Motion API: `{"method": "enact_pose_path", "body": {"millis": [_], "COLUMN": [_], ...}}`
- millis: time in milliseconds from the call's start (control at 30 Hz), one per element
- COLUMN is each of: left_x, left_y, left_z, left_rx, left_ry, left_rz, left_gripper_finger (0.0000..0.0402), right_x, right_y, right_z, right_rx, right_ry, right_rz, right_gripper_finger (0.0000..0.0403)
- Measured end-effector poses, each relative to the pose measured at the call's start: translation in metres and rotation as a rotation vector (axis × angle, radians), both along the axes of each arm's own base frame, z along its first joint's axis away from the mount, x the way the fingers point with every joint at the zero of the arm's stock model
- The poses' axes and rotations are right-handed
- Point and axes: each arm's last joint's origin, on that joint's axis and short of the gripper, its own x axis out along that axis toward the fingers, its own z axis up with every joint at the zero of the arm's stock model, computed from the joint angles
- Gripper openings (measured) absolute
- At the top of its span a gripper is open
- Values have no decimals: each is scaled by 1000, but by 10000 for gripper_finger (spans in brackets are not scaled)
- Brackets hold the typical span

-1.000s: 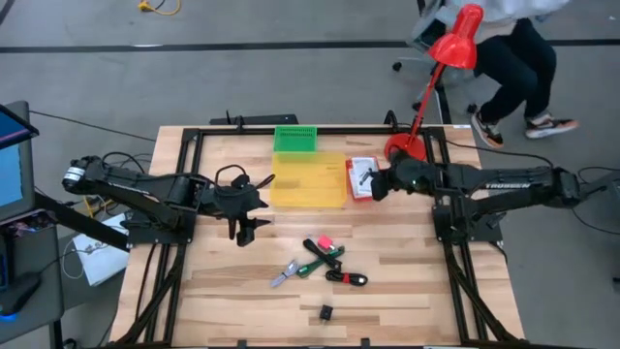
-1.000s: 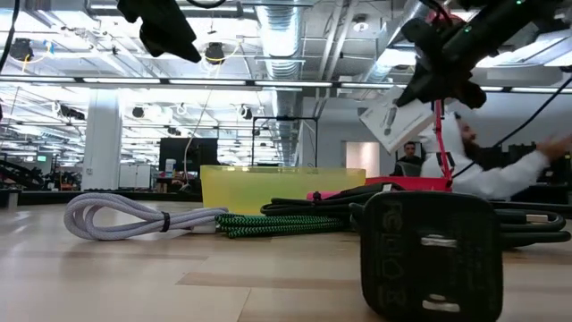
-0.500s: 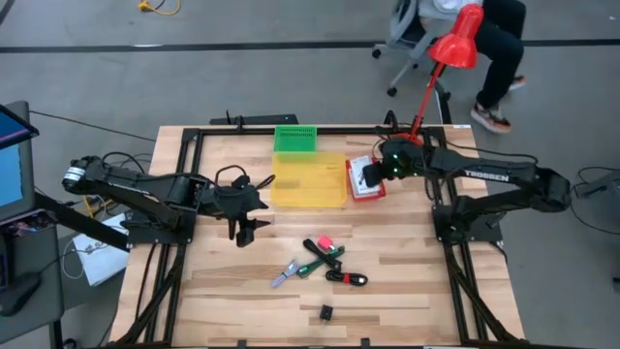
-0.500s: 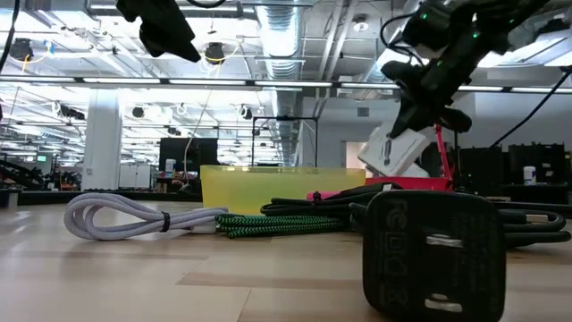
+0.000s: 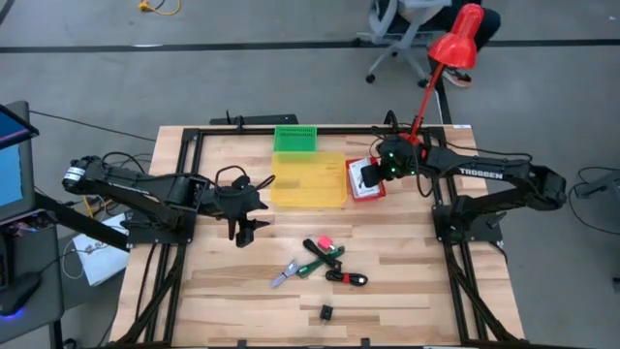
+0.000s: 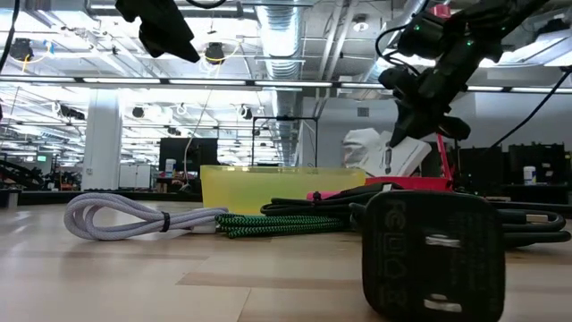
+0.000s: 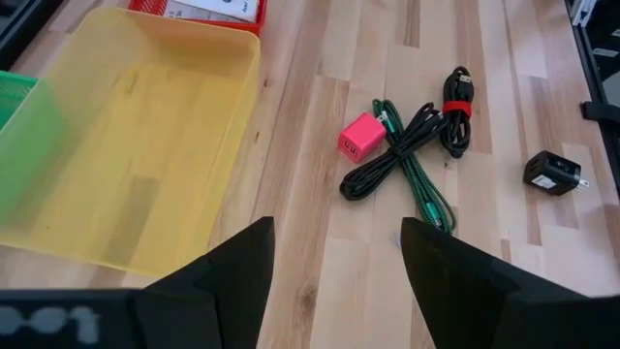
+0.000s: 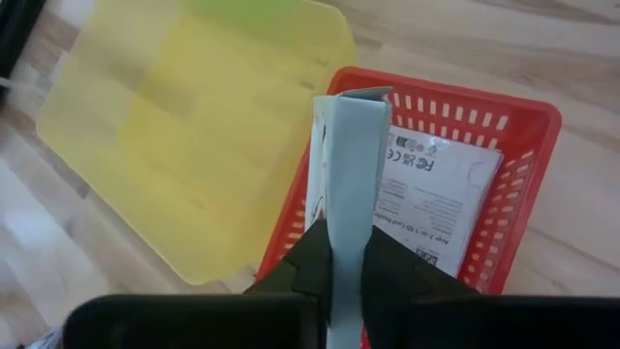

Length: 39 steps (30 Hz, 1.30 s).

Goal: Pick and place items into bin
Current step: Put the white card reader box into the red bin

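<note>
Light butcher-block wooden table [image 5: 407,281] in a big open workshop, with a red desk lamp [image 5: 448,58] clamped at the far right corner. The right gripper [image 8: 347,254] sits directly over the small red slotted plastic basket [image 8: 528,145], fingers pinched on the edge of a thin white carded package [image 8: 349,174] that hangs upright just above another flat white carded package [image 8: 426,189] already lying in the basket. Beside the basket are a shallow translucent yellow plastic tray [image 5: 308,179] and a small green slotted basket [image 5: 294,139]. The left gripper [image 5: 243,236] hovers off the tray's left side, fingers spread, holding nothing. Nearer the front lie a pink cube charger [image 7: 360,137] touching a tangle of black and green braided cables [image 7: 412,160], and a black wall plug [image 7: 552,173] off on its own.
</note>
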Motion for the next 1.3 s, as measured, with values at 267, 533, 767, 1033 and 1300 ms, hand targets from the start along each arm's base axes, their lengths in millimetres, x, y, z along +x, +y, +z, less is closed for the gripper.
{"method": "enact_pose_path", "body": {"millis": [267, 533, 767, 1033, 1300], "left_x": [0, 0, 0, 0, 0], "left_y": [0, 0, 0, 0, 0], "left_z": [0, 0, 0, 0, 0], "left_rx": [0, 0, 0, 0, -1], "left_ry": [0, 1, 1, 1, 1], "left_rz": [0, 0, 1, 1, 1], "left_gripper_finger": [215, 215, 215, 215, 215], "right_x": [0, 0, 0, 0, 0], "right_y": [0, 1, 1, 1, 1], "right_z": [0, 0, 0, 0, 0], "right_rx": [11, 14, 14, 13, 11], "right_ry": [-5, 1, 1, 1, 2], "right_rz": [10, 10, 10, 11, 12], "right_gripper_finger": [64, 66, 67, 67, 83]}}
